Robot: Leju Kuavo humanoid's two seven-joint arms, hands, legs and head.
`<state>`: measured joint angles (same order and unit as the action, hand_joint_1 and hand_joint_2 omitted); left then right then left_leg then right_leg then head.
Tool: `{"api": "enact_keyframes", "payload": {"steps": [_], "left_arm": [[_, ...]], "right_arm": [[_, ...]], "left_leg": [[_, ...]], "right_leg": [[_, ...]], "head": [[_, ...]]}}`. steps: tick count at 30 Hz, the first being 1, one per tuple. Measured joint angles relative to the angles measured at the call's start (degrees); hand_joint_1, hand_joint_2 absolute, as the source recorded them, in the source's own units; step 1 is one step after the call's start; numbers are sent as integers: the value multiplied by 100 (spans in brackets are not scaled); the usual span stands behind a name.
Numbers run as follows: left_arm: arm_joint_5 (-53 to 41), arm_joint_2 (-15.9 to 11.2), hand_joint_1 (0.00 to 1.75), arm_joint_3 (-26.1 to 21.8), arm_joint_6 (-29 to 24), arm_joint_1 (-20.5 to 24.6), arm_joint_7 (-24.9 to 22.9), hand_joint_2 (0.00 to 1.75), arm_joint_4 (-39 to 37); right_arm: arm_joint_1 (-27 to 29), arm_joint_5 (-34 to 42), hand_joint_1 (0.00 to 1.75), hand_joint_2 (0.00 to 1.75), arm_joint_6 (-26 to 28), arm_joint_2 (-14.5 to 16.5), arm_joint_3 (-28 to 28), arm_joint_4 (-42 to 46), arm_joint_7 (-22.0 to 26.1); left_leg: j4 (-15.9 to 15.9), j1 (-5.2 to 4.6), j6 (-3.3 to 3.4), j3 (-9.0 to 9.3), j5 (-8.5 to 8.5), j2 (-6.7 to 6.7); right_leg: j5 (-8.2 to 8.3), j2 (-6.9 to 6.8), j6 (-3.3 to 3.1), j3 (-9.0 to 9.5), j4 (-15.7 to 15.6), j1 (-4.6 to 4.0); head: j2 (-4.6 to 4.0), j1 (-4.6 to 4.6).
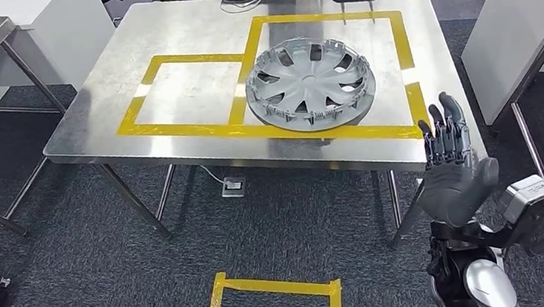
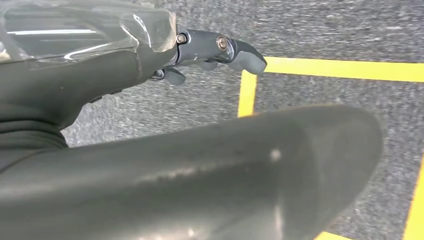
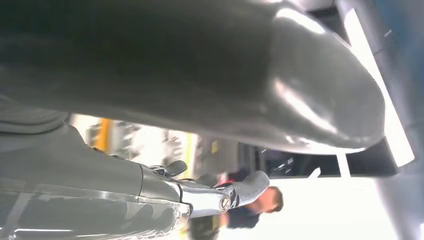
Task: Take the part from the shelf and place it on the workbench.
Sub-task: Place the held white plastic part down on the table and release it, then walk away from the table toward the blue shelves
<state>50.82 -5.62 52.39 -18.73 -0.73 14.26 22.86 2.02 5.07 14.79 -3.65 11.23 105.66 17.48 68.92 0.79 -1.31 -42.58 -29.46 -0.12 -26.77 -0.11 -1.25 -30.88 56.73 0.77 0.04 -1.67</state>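
The right robot hand [image 1: 454,168] is raised by the worktop's near right corner, fingers straight and slightly apart, holding nothing. The left robot hand [image 2: 200,52] hangs over grey carpet [image 2: 320,30] marked with yellow tape [image 2: 340,69], fingers extended and empty. The hubcap [image 1: 310,83] lies flat on the steel worktop [image 1: 155,33], inside the right taped square.

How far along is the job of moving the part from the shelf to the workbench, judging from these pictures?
It looks essentially done: the grey wheel cover lies flat on the steel workbench, inside the yellow tape outline. Nothing is in hand: the right robot hand is raised beside the bench with fingers apart, and the left robot hand hangs over the carpet, holding nothing. Little seems left.
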Motion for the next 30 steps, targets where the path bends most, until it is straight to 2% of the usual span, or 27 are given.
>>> {"api": "enact_keyframes", "payload": {"steps": [1,2,3,4,5,6,7,8,9,10,11,12,13,15,16,17,18,19,20,21,22,23,24,26,27,28,30], "left_arm": [[-1,-5,0,14,0,1,-5,0,0],[-1,-8,0,26,0,3,-10,0,0],[-1,-9,0,32,0,6,-16,0,0],[-1,-10,0,36,0,12,-21,0,0],[-1,-15,0,38,0,25,-24,0,0],[-2,-21,0,42,-1,41,-25,0,0],[-5,-28,0,45,-2,56,-26,0,0],[-7,-35,0,49,-4,68,-26,0,1],[-9,-44,0,52,-8,70,-28,0,1],[-9,-50,0,55,-11,68,-30,0,1],[-8,-54,0,58,-13,67,-32,0,1],[-7,-59,0,60,-14,70,-35,0,1],[-7,-57,0,61,-14,74,-39,0,1],[-7,-57,0,62,-6,81,-49,0,1],[-7,-57,0,62,1,80,-59,0,-1],[-7,-56,0,65,11,80,-70,0,-2],[-6,-55,0,70,22,80,-84,0,-3],[-5,-54,0,79,36,81,-102,0,-5],[-5,-53,0,88,49,83,-119,0,-6],[-3,-54,0,97,60,88,-135,0,-7],[0,-57,0,103,70,92,-153,0,-8],[4,-62,0,108,78,99,-167,0,-9],[8,-67,0,111,86,107,-181,0,-10],[11,-78,0,119,104,115,-196,0,-16],[11,-81,0,125,111,113,-201,0,-19],[11,-85,0,134,116,110,-204,0,-21],[13,-96,0,151,118,113,-218,0,-26]], "right_arm": [[58,-30,0,0,41,28,-58,5,-63],[114,-57,0,0,79,56,-114,6,-120],[165,-73,0,0,106,80,-166,7,-159],[206,-82,0,0,122,99,-211,8,-177],[236,-87,0,0,131,118,-251,14,-185],[255,-90,0,0,138,133,-286,25,-188],[267,-92,0,0,141,145,-313,38,-189],[275,-94,0,0,143,159,-334,50,-191],[282,-95,0,0,145,168,-348,59,-193],[295,-96,0,0,146,176,-362,63,-197],[310,-101,0,0,154,183,-377,65,-213],[325,-113,0,0,173,189,-398,67,-251],[343,-136,0,0,211,192,-423,66,-311],[388,-191,0,0,321,196,-486,54,-473],[425,-209,0,0,383,197,-530,33,-554],[469,-219,0,0,444,198,-583,-8,-630],[512,-225,0,0,501,198,-641,-67,-698],[551,-231,0,0,557,198,-706,-140,-763],[578,-237,0,0,609,198,-770,-225,-829],[592,-236,0,0,652,199,-835,-317,-908],[607,-224,0,0,682,200,-899,-412,-993],[621,-204,0,0,701,202,-960,-511,-1072],[636,-179,0,0,707,202,-1023,-614,-1145],[661,-137,0,0,697,204,-1124,-802,-1217],[664,-125,0,0,692,207,-1157,-873,-1239],[666,-119,0,0,689,212,-1176,-924,-1257],[664,-127,0,0,717,221,-1214,-1027,-1348]], "left_leg": [[346,1,-16,-42,-132,0],[551,2,-21,-6,-140,1],[530,2,-12,148,-40,1],[334,0,6,383,86,0],[-65,-8,39,736,141,-2],[-536,-23,81,1097,109,-4],[-891,-44,123,1355,48,-6],[-1163,-73,171,1528,-21,-8],[-1261,-101,214,1556,-31,-7],[-1283,-110,262,1519,37,-1],[-1331,-109,314,1479,115,10],[-1370,-100,364,1422,211,21],[-1406,-86,401,1347,315,32],[-1411,-86,433,1172,480,38],[-1406,-87,430,1074,561,38],[-1400,-85,423,971,642,39],[-1390,-82,410,858,721,40],[-1373,-76,391,746,797,40],[-1344,-72,368,649,859,41],[-1300,-76,339,562,911,41],[-1268,-76,306,502,962,42],[-1243,-77,274,470,1005,42],[-1237,-71,236,449,1056,42],[-1258,-46,167,422,1144,34],[-1218,-33,130,381,1079,25],[-1083,-22,99,322,892,18],[-472,3,44,168,274,11]], "right_leg": [[73,0,3,-79,4,-4],[146,0,12,-162,8,-8],[217,2,23,-244,11,-13],[282,3,35,-326,12,-18],[345,4,50,-392,13,-23],[405,5,74,-443,15,-32],[461,0,105,-468,6,-34],[516,-7,142,-482,-4,-27],[568,-12,182,-486,-22,-19],[611,-16,213,-493,-38,-10],[586,-12,224,-530,-14,-4],[462,-7,208,-592,86,-5],[237,-1,175,-680,299,-6],[-313,4,118,-871,976,3],[-480,5,137,-929,1336,10],[-517,5,190,-919,1580,19],[-457,4,261,-829,1663,27],[-330,4,333,-620,1518,36],[-226,3,377,-320,1173,43],[-235,4,374,30,690,37],[-279,7,340,303,293,28],[-353,12,296,459,23,13],[-405,18,246,506,-104,-11],[-328,15,160,413,-93,-10],[-264,7,111,362,-91,-2],[-192,0,70,305,-99,16],[-52,-9,33,169,-100,25]], "head": [[0,-1],[0,-2],[0,-2],[0,-3],[0,-3],[0,0],[0,6],[0,7],[0,8],[0,5],[0,0],[0,4],[0,14],[0,32],[0,39],[0,42],[0,45],[0,49],[0,54],[0,61],[0,61],[0,71],[0,85],[0,119],[0,128],[0,128],[0,122]]}}
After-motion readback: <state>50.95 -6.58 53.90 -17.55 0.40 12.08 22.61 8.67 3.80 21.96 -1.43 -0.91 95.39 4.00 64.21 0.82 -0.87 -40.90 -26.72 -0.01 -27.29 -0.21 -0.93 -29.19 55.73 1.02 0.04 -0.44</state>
